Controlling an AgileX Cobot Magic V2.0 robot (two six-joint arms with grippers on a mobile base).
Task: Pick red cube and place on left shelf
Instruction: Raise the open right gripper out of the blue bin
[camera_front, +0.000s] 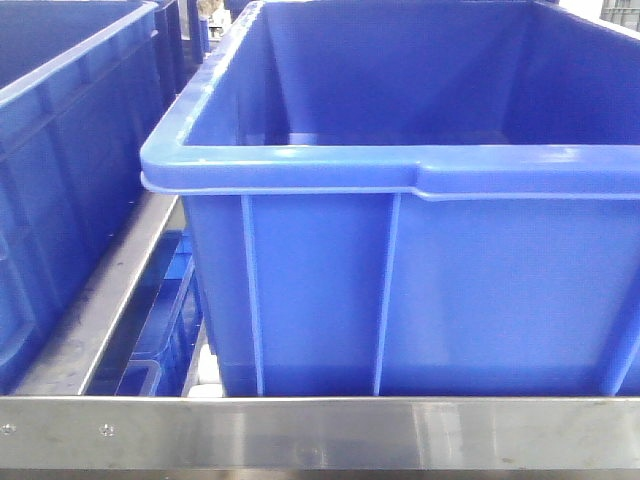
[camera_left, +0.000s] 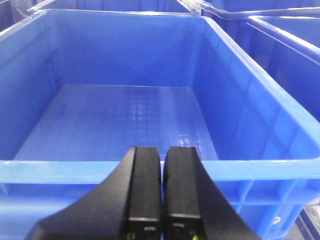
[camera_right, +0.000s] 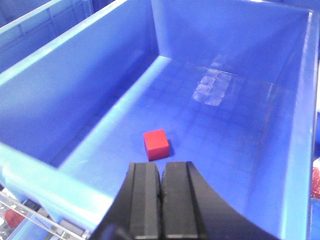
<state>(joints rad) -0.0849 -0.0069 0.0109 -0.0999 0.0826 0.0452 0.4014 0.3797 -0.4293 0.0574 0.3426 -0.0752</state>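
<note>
Red cube (camera_right: 156, 144): on bin (camera_right: 80, 90) floor, just beyond right gripper (camera_right: 160, 192), untouched. Right gripper: closed, empty. Left gripper (camera_left: 162, 187): closed, empty, above another bin's (camera_left: 150, 170) rim.

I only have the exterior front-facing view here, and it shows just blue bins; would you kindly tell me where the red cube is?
Observer: The red cube lies on the floor of a blue bin, seen from the right wrist view.
Operator: Is the right claw holding anything?
Observer: No, the right claw is shut and empty, above the bin's near rim, short of the cube.
Operator: And the left one?
Observer: The left claw is shut too, facing an empty blue bin.
</note>
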